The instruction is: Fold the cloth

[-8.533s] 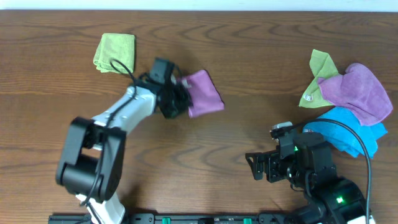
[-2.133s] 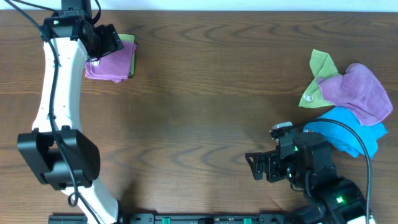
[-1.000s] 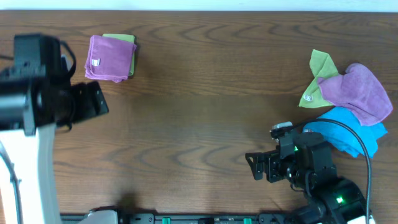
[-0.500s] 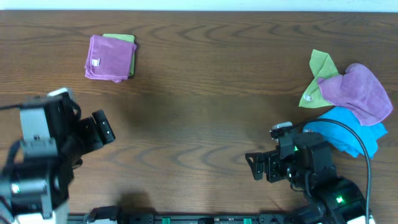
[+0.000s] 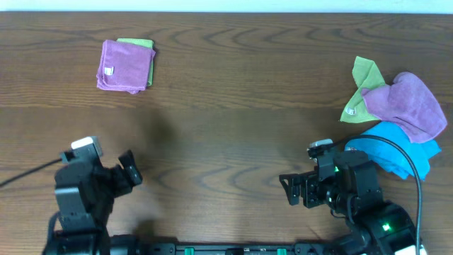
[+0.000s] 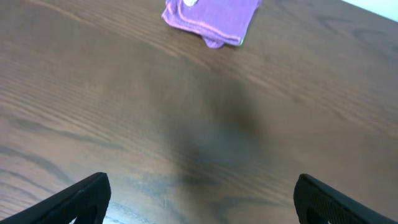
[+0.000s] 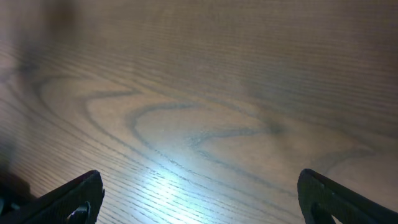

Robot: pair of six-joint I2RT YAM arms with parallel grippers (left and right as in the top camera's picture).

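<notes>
Brown wooden desk (image 5: 233,106) held five cloths: folded lilac microfibre cloth (image 5: 124,67), crumpled lilac cloth (image 5: 407,105), two lime-green cloths (image 5: 138,43) (image 5: 362,79), one bright blue cloth (image 5: 396,152). Both left fingers (image 6: 84,196) and right fingers (image 7: 78,193) stood wide.

Far left on the table, the folded purple cloth (image 5: 124,65) hides all but a strip of the lime-green cloth (image 5: 139,44) beneath it; the print on its white tag (image 5: 108,71) is too small to read. The left wrist camera's frame edge crops that cloth's far side. Only the dark fingertips (image 6: 87,196) of the left gripper (image 6: 202,199) and those (image 7: 74,199) of the right gripper (image 7: 202,199) enter their cameras' near corners. At right, a crumpled purple cloth (image 5: 409,103) overlaps a second green cloth (image 5: 364,76) and a bright blue cloth (image 5: 400,150), which the right arm (image 5: 354,190) partly screens.
</notes>
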